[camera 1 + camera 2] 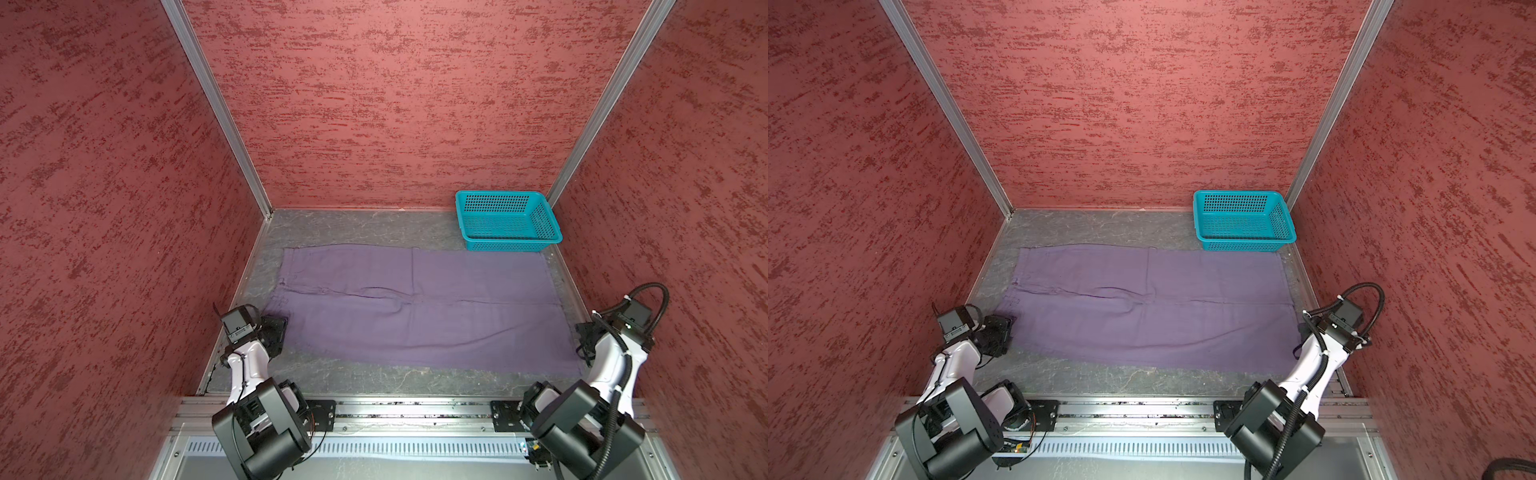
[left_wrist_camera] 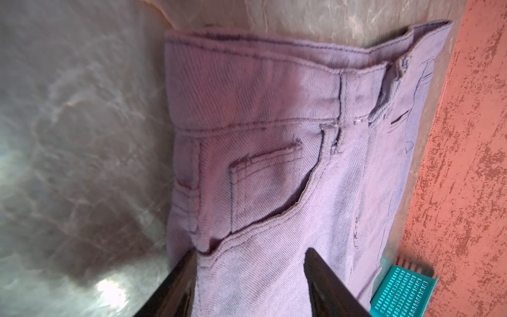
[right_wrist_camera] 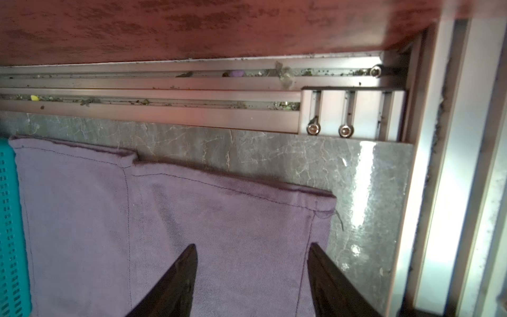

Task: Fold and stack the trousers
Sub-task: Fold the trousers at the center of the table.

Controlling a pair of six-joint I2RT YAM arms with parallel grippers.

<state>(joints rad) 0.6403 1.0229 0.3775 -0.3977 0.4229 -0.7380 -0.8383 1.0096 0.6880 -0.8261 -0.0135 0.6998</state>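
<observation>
at far left, left gripper [image 2: 252,250], jaws spread wide, empty, over the pocket by the waistband; centre, trousers [image 1: 415,307] flat on the grey table [image 1: 353,226], waist left, hems right; at right, right gripper [image 3: 253,245], jaws likewise apart over the near hem corner; teal basket [image 1: 505,220] just behind the hems.

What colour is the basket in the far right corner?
The basket is teal, with perforated walls; it shows best in a top view.
</observation>
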